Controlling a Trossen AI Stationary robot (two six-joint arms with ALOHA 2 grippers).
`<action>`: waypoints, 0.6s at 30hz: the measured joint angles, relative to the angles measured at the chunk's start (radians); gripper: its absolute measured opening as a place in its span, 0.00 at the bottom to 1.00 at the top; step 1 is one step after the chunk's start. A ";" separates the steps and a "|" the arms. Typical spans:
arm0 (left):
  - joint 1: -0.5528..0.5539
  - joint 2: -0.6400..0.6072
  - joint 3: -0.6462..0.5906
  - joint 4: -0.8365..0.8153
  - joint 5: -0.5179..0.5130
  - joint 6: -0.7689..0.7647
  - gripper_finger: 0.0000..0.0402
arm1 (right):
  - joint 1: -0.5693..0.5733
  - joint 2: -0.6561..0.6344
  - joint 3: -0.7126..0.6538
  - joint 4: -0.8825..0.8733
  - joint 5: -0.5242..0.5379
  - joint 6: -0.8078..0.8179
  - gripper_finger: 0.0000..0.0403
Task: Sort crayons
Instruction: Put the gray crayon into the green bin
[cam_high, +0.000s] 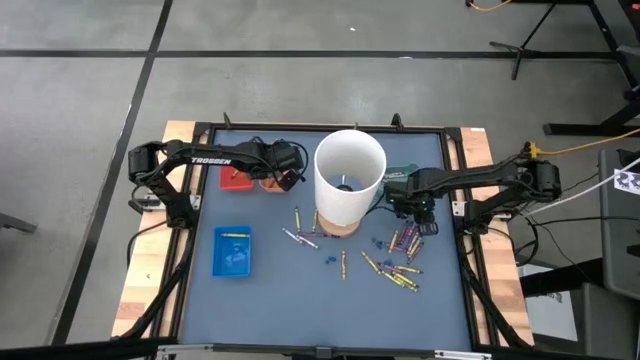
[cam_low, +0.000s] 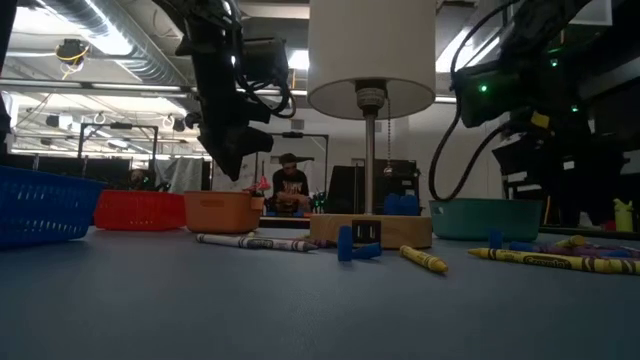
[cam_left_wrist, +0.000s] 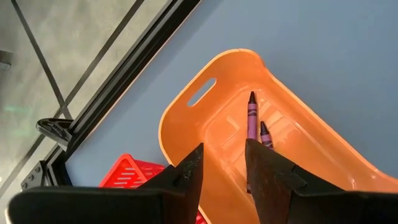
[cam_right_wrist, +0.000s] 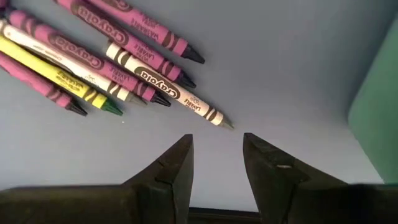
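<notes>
left gripper (cam_left_wrist: 221, 165) is held spread w/ nothing between the fingers, above the orange tray (cam_left_wrist: 186, 124); two purple crayons (cam_left_wrist: 252, 115) are seen lying inside it. right gripper (cam_right_wrist: 217, 152) is likewise spread, empty, just over the mat beside a bunch of crayons (cam_right_wrist: 124, 62), w/ more scattered near the white lamp (cam_high: 350, 178).

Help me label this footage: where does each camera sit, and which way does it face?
High: overhead, straight down; both arms, white cylinder.
Low: table height, looking across; arms hang from above.
Left wrist: left gripper open over orange tray holding purple crayons.
Right wrist: right gripper open near crayons.
Shared: orange tray in low, left wrist.
</notes>
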 joint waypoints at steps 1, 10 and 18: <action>0.000 0.000 0.000 0.000 0.000 0.000 0.25 | 0.000 0.008 0.000 0.002 0.000 -0.009 0.34; -0.001 0.000 0.000 0.000 0.000 0.000 0.25 | 0.000 0.062 0.000 0.032 0.000 -0.031 0.34; -0.001 0.000 0.000 0.000 0.000 -0.016 0.25 | 0.000 0.095 0.000 0.038 0.000 -0.058 0.34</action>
